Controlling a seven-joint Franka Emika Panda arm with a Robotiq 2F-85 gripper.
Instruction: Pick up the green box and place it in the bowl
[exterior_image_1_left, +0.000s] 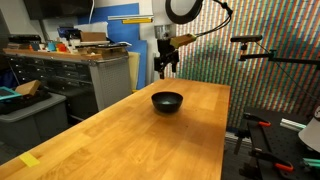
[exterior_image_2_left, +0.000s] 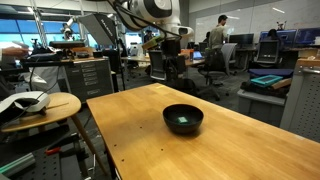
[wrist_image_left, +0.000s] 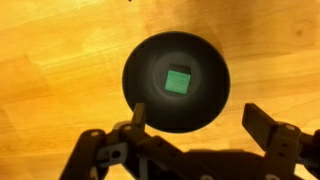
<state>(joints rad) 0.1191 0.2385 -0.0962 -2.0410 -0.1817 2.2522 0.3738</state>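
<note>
The green box (wrist_image_left: 179, 79) lies flat in the middle of the black bowl (wrist_image_left: 150, 100) in the wrist view. A green patch of it (exterior_image_2_left: 184, 121) shows inside the bowl (exterior_image_2_left: 183, 116) in an exterior view. The bowl (exterior_image_1_left: 167, 101) stands on the wooden table in both exterior views. My gripper (wrist_image_left: 200, 122) is open and empty, well above the bowl. It hangs above and behind the bowl in both exterior views (exterior_image_1_left: 167, 68) (exterior_image_2_left: 172, 68).
The wooden table (exterior_image_1_left: 130, 135) stretches toward the camera, with a yellow tape strip (exterior_image_1_left: 30, 160) near its front corner. A small round side table (exterior_image_2_left: 40, 108) with an object on it stands beside the wooden table (exterior_image_2_left: 150, 145). Cabinets, desks and a tripod surround it.
</note>
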